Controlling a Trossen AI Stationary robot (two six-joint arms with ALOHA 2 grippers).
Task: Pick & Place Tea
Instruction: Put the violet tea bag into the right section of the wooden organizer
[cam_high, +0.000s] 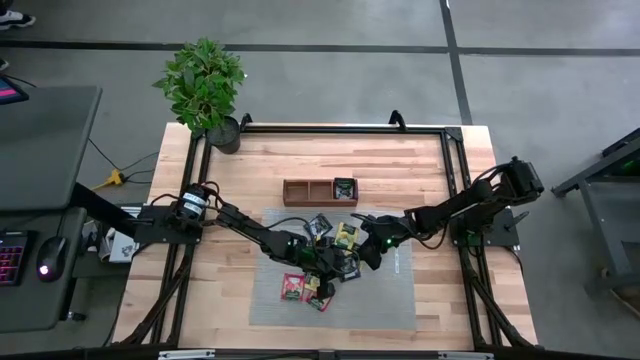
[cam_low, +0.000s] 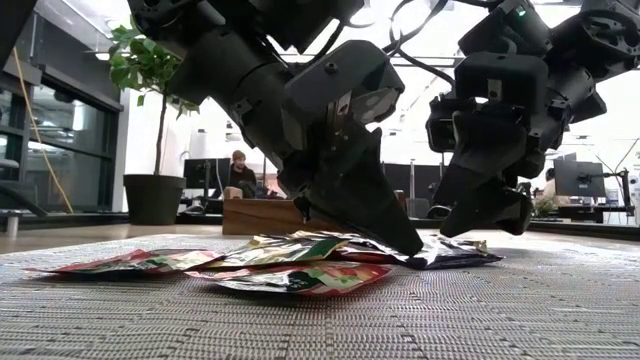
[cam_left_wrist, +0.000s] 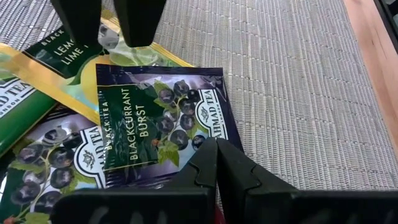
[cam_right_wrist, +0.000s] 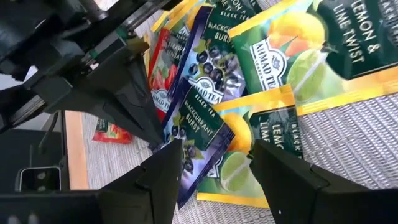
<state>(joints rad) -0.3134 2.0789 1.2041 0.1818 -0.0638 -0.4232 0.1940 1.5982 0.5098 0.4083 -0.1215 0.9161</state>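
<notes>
Several tea sachets (cam_high: 325, 262), red, yellow-green and dark purple, lie overlapping in a flat pile on the grey mat (cam_high: 390, 300). One more sachet (cam_high: 344, 188) lies in the wooden tray's right compartment. My left gripper (cam_left_wrist: 216, 148) is shut, its tips down on a dark blackcurrant sachet (cam_left_wrist: 158, 118) in the pile. My right gripper (cam_right_wrist: 214, 177) stands open just above the pile's right side, slanting down over a lemon-lime sachet (cam_right_wrist: 267, 137) and touching nothing. In the low view it hangs (cam_low: 485, 220) right of the left gripper (cam_low: 405, 240). My left gripper rests its shut fingertips on the blackcurrant sachet's top face near one corner (cam_left_wrist: 231, 142). The fingers slant down from the table's left side. The sachet lies flat on the sachets under it. Whether any edge is caught between the tips, I cannot tell.
The brown three-compartment tray (cam_high: 300, 191) stands beyond the mat, toward the far edge. A potted plant (cam_high: 205, 90) sits at the far left corner. Bare mat (cam_left_wrist: 298, 81) stretches toward the table's near and right sides.
</notes>
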